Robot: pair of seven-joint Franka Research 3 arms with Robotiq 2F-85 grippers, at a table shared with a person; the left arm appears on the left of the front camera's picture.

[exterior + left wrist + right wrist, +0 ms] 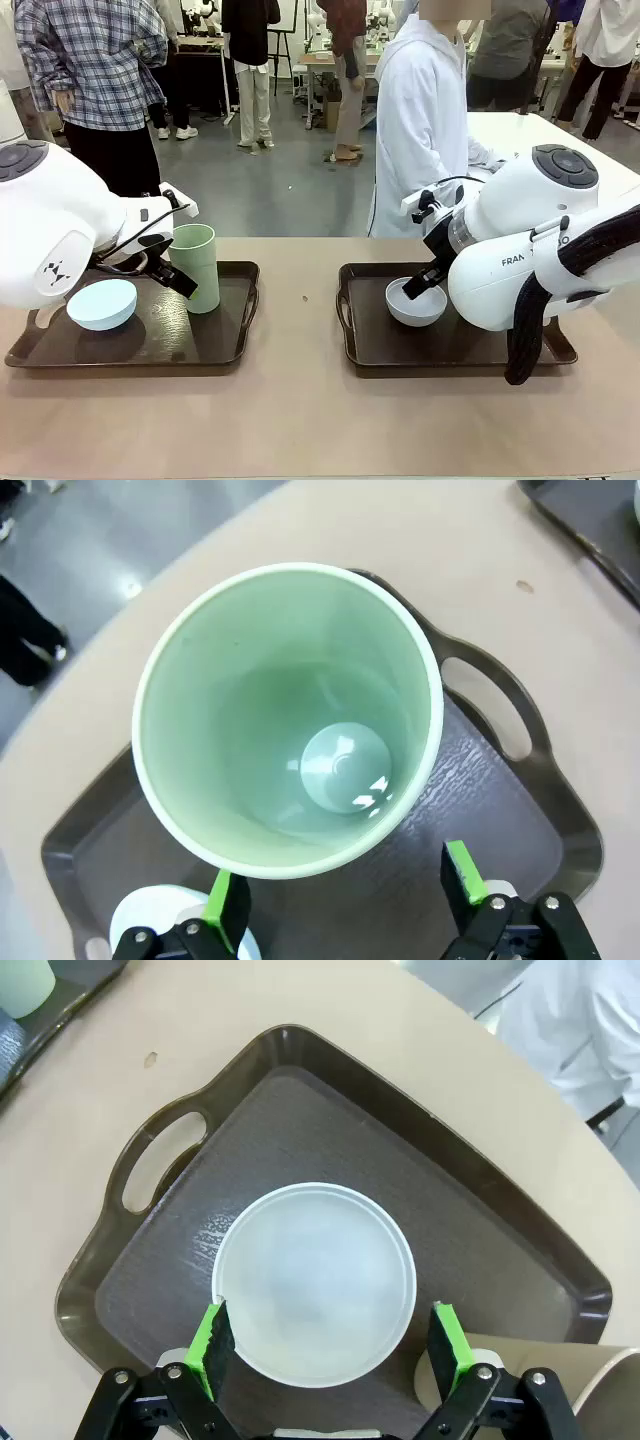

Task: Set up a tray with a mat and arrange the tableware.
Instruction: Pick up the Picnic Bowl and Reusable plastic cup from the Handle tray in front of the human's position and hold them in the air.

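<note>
**Tan table (pixel 300 420), busy room behind**

Left gripper (pixel 345 895), fingers apart, hovers at the light green tumbler (pixel 287 715) on the left tray (pixel 520 780), beside the pale blue bowl (pixel 102 303). Right gripper (pixel 328 1350), fingers apart, hovers above the greyish white bowl (pixel 313 1280) in the right tray (pixel 300 1090). The right arm (pixel 500 290) reads "FRAN".

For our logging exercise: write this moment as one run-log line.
left gripper open, at green tumbler | right gripper open, above white bowl

Light green tumbler (pixel 195 262) is standing upright on left tray (pixel 222 322), pale blue bowl (pixel 102 303) sitting just beside it. Greyish-white bowl (pixel 408 308) is sitting on right tray (pixel 372 342); tan tumbler (pixel 560 1363) is partly showing beside it.
</note>
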